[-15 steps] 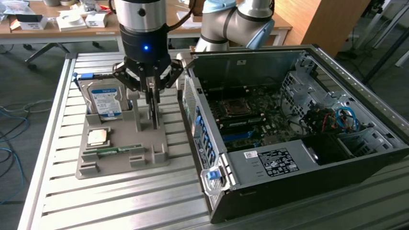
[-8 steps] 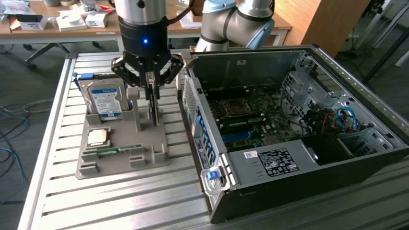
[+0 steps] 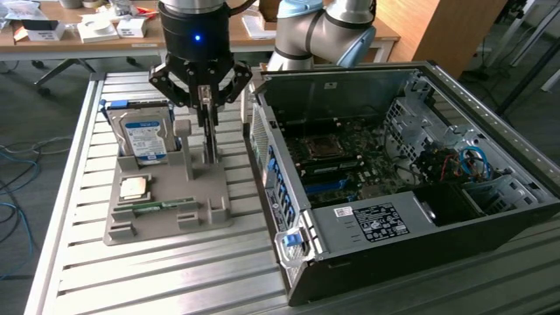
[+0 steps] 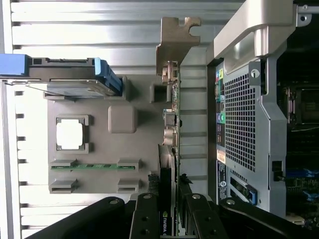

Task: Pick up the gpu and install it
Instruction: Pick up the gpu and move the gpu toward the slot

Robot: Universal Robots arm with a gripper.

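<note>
Exterior view: the gripper [image 3: 204, 104] hangs straight down over a grey holder [image 3: 206, 197] that lies on the slatted metal table [image 3: 175, 269]. Its fingers are drawn in on the upper edge of the gpu [image 3: 211, 141], pinching it from both faces. The gpu hangs upright in the gripper above its slot at the side of the holder nearest the computer case [image 3: 368, 223], and its lower end is clear of the slot. On the holder, toward the exterior view's left, a hard drive [image 3: 144, 138] with a blue label stands upright. In front of it lie a square processor [image 3: 134, 188] and a slim green RAM stick [image 3: 159, 206], each in its own recess. The case lies open on its side just beside the holder, on the exterior view's right, with the motherboard showing inside. The robot arm [image 3: 324, 26] rises behind the case.

Wrist view: looking down the gripper [image 4: 168, 199], the gpu [image 4: 172, 134] shows edge-on as a thin dark line, with its pale metal bracket [image 4: 175, 42] at the far end. The black fingers [image 4: 145, 214] sit one on each side of the card and press against it. The card runs between the holder [image 4: 99, 144] and the perforated side of the case [image 4: 244, 124]. The hard drive [image 4: 75, 79], processor [image 4: 70, 134] and RAM stick [image 4: 94, 167] rest in the holder, apart from the card
</note>
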